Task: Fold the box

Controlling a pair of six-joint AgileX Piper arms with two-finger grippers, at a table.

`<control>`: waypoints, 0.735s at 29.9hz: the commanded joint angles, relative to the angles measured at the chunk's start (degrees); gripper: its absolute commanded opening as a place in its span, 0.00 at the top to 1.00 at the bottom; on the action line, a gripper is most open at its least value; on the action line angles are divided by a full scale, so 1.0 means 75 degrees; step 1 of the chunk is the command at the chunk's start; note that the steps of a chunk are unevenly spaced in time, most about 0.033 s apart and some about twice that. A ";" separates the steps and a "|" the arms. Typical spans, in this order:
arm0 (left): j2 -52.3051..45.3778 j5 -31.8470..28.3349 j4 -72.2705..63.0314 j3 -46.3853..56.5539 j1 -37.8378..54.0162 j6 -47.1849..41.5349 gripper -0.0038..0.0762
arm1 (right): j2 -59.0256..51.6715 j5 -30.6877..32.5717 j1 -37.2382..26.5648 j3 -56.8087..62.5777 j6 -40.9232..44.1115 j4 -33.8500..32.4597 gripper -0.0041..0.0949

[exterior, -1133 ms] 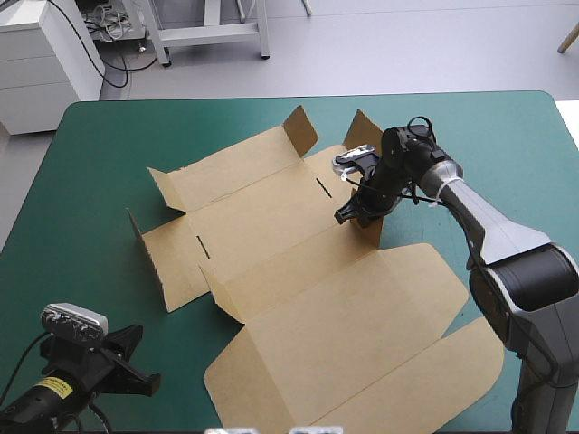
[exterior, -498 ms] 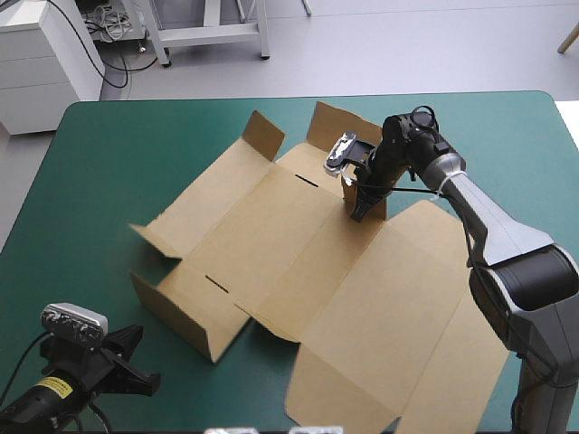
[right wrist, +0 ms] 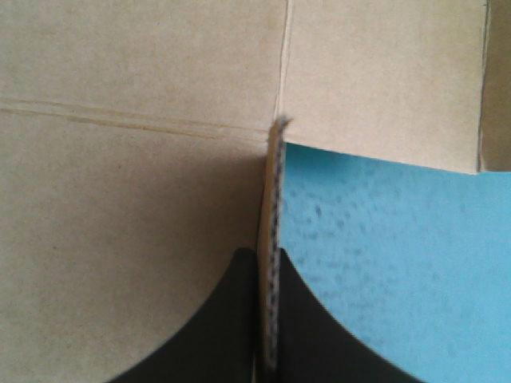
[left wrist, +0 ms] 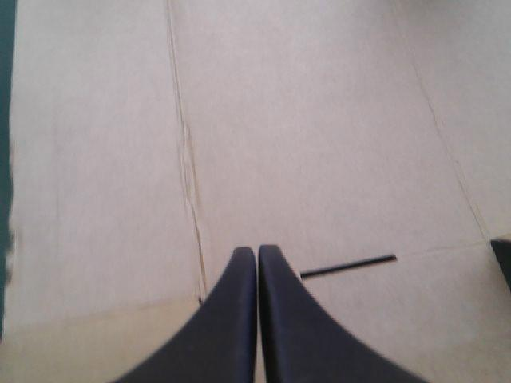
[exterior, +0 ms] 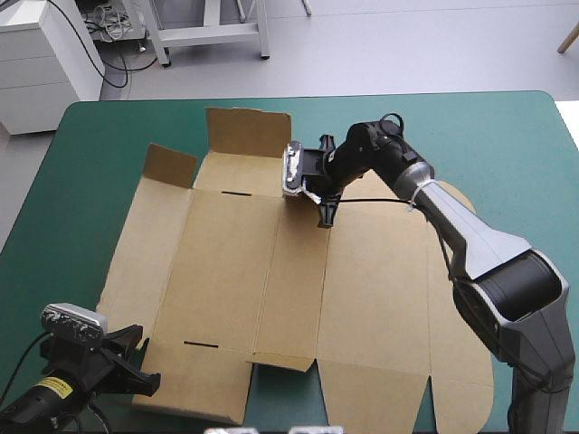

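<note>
The brown box [exterior: 271, 271] lies spread out as a flat cut sheet across the table's middle. Two small flaps stand up along its far edge [exterior: 249, 131] and at its far-left corner [exterior: 169, 165]. My right gripper [exterior: 326, 215] is shut on an upright flap at the sheet's far middle. In the right wrist view the board's edge [right wrist: 271, 199] runs between the fingers of that gripper [right wrist: 270, 259]. My left gripper [exterior: 145, 380] stays at the near-left corner, shut and empty. In the left wrist view this gripper [left wrist: 257, 254] points over the board [left wrist: 319, 120] near a dark slot [left wrist: 347, 266].
The teal-green cover [exterior: 507, 145] shows bare at the far right and along the far-left edge [exterior: 99, 154]. The sheet's near edge reaches close to the table's front. Another slot [exterior: 235, 193] is cut in the far panel.
The right gripper has swung the sheet around and moved left with it. The box has turned and now lies squarer and flatter. The left arm has stayed still.
</note>
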 commanded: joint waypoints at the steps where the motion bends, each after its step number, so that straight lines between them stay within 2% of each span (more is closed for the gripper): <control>1: 0.0115 -0.0413 -0.0184 -0.0170 -0.0044 -0.0081 0.96 | -0.0393 -0.0693 0.0388 -0.0280 -0.0303 0.0243 0.98; 11: 0.0115 -0.0413 -0.0184 -0.0170 -0.0044 -0.0048 0.96 | -0.0011 -0.0620 0.0834 -0.0280 -0.0186 0.0504 0.98; 22: 0.0115 -0.0413 -0.0184 -0.0170 -0.0044 -0.0048 0.96 | 0.0196 -0.0604 0.0891 -0.0280 0.0156 0.0360 0.98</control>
